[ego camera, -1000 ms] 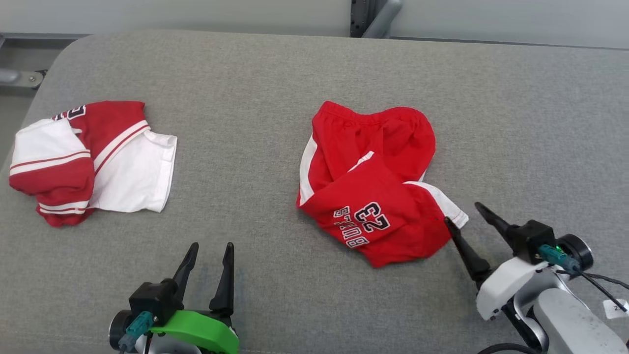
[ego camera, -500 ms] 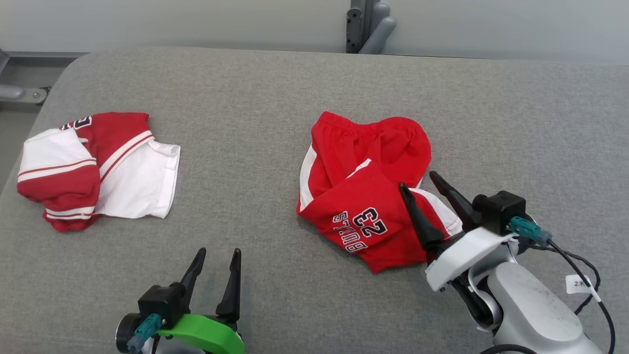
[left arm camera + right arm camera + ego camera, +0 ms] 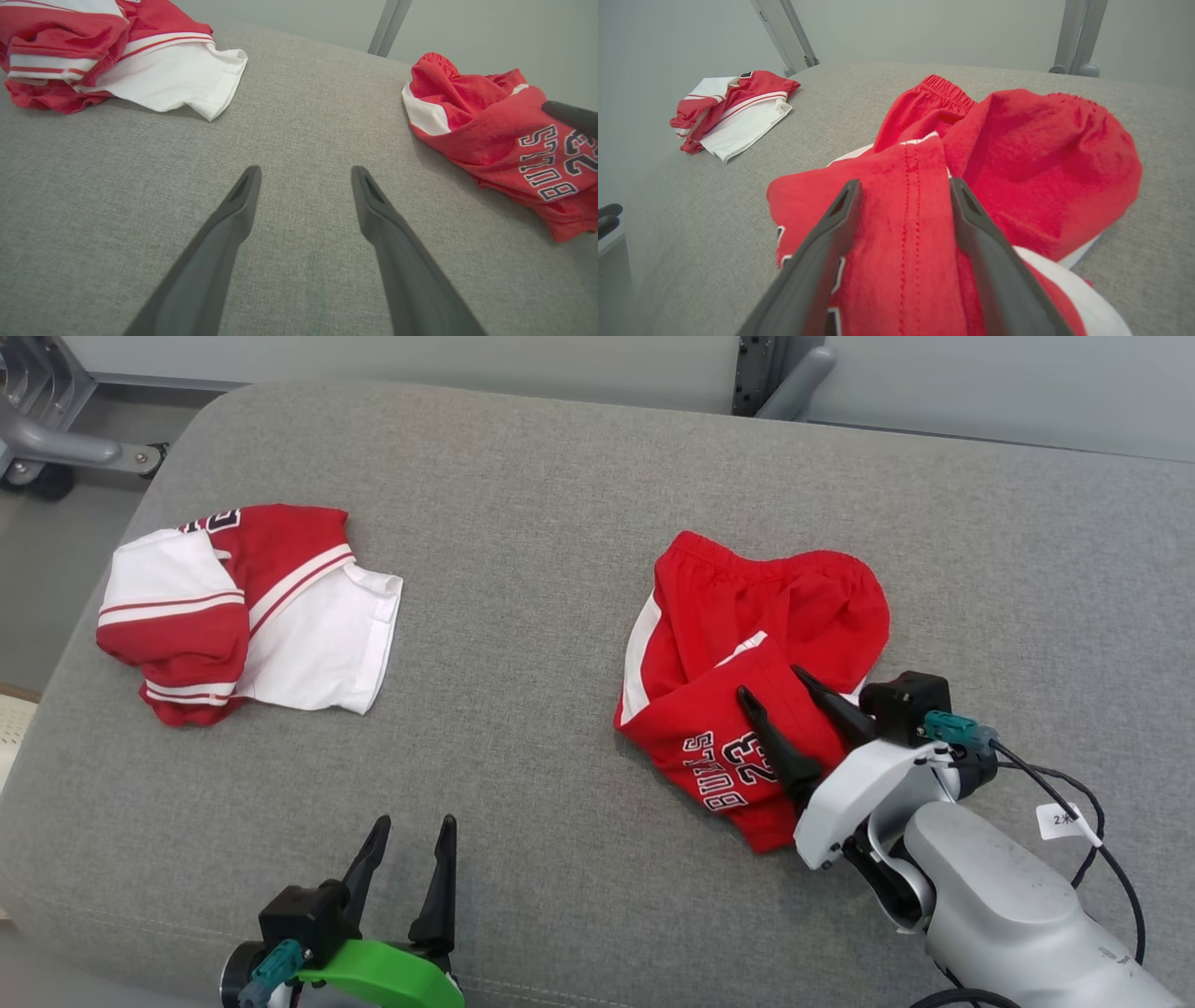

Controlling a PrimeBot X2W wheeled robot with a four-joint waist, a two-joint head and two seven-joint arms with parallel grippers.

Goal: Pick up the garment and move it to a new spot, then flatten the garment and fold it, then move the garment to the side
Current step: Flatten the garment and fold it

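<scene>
Posture: my right gripper (image 3: 770, 681) is spread wide, angled over the red shorts (image 3: 747, 607) at mid-cushion; contact with the cloth cannot be confirmed. My forearm (image 3: 1008, 915) hides the shorts' near-right corner. My left gripper (image 3: 415, 821) hangs spread near the grey cushion's (image 3: 523, 616) front edge, open surface between it and the folded jersey (image 3: 252, 607).

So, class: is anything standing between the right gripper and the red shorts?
Nothing visible does. The open right gripper sits right over the red shorts, with a stitched fold between its fingers.
</scene>
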